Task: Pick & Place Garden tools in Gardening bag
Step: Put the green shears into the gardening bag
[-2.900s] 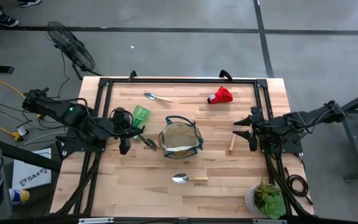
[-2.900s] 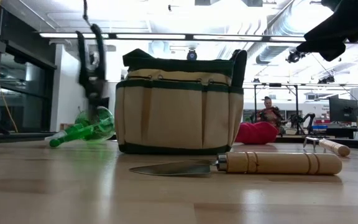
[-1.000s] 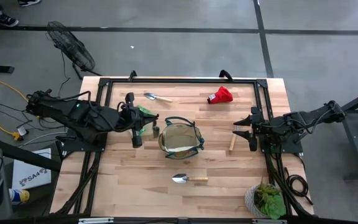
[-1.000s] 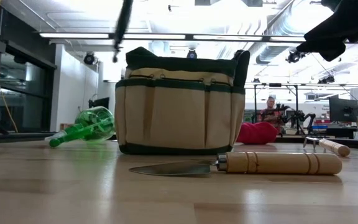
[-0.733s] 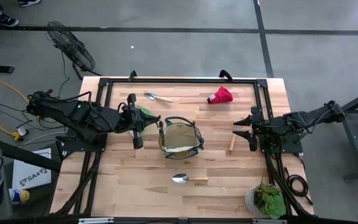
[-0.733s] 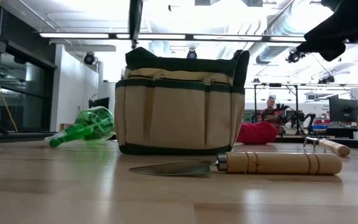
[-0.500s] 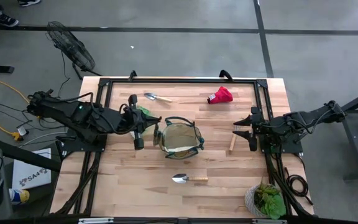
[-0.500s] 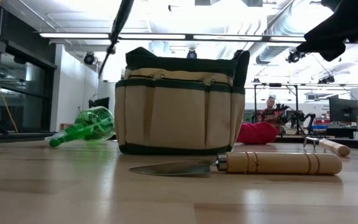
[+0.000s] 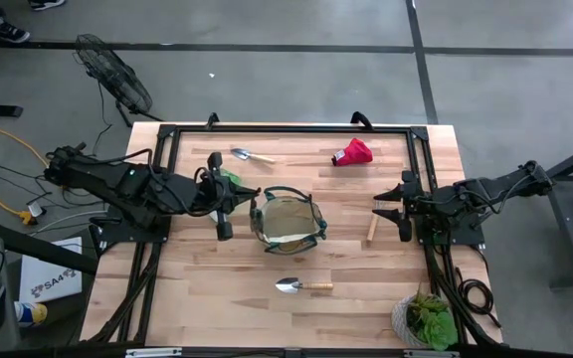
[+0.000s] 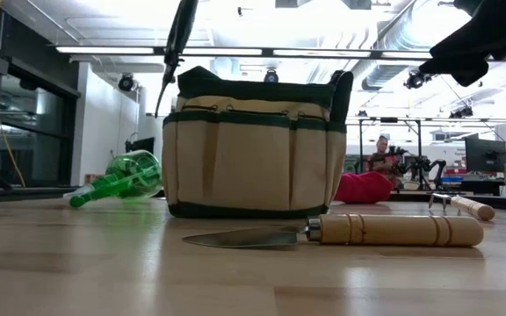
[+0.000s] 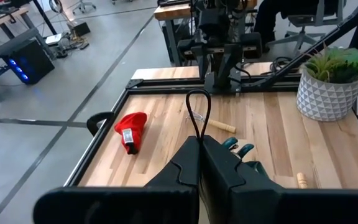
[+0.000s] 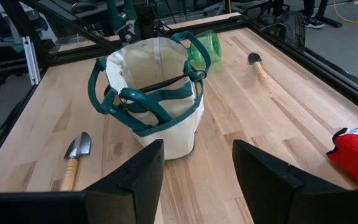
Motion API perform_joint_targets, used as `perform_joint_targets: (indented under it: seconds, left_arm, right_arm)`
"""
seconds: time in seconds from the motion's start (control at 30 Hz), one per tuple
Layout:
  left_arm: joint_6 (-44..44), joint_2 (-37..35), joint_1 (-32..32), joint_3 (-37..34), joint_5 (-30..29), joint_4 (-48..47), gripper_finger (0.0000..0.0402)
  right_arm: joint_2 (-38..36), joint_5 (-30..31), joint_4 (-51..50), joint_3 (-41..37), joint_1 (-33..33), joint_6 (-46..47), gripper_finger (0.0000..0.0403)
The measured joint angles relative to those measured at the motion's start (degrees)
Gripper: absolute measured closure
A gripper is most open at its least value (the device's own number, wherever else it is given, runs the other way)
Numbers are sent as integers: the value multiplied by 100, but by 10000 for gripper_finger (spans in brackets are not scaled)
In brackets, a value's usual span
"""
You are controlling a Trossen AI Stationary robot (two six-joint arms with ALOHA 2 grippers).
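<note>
The gardening bag (image 9: pixel 288 221), khaki with green trim, stands upright and open mid-table. My left gripper (image 9: pixel 247 204) is shut on the dark pruning shears (image 10: pixel 178 44), raised over the bag's left rim. A green piece (image 9: pixel 229 177) lies left of the bag. One trowel (image 9: pixel 301 286) lies flat on the table in front of the bag and another (image 9: pixel 250 155) at the far side. A red piece (image 9: pixel 353 152) lies far right. A wooden-handled tool (image 9: pixel 372 227) lies by my right gripper (image 12: pixel 197 168), which is open and holds nothing. My left gripper pinches the shears between its two shut fingers (image 11: pixel 219 165), which hide the place of contact. A thin dark loop (image 11: pixel 197 109) of the shears sticks out past the fingertips. The shears hang tilted, thin tip (image 10: pixel 162 107) down, lifted clear of table and bag.
A potted plant (image 9: pixel 426 318) stands at the near right corner. A black frame (image 9: pixel 286 129) rims the table's edges. Bare wood lies left and right of the near trowel.
My left gripper has edged toward the bag, still shut on the shears. The shears have swung below it, from nearly upright to slanting with the tip to the left.
</note>
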Motion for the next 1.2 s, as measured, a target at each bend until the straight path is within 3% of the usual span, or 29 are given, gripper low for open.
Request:
perform_joint_targets:
  seconds: [1.2]
  left_arm:
    - [131,-7,-13,-249,-32,232,401]
  right_arm:
    - [0,2,0,0,0,-2,220]
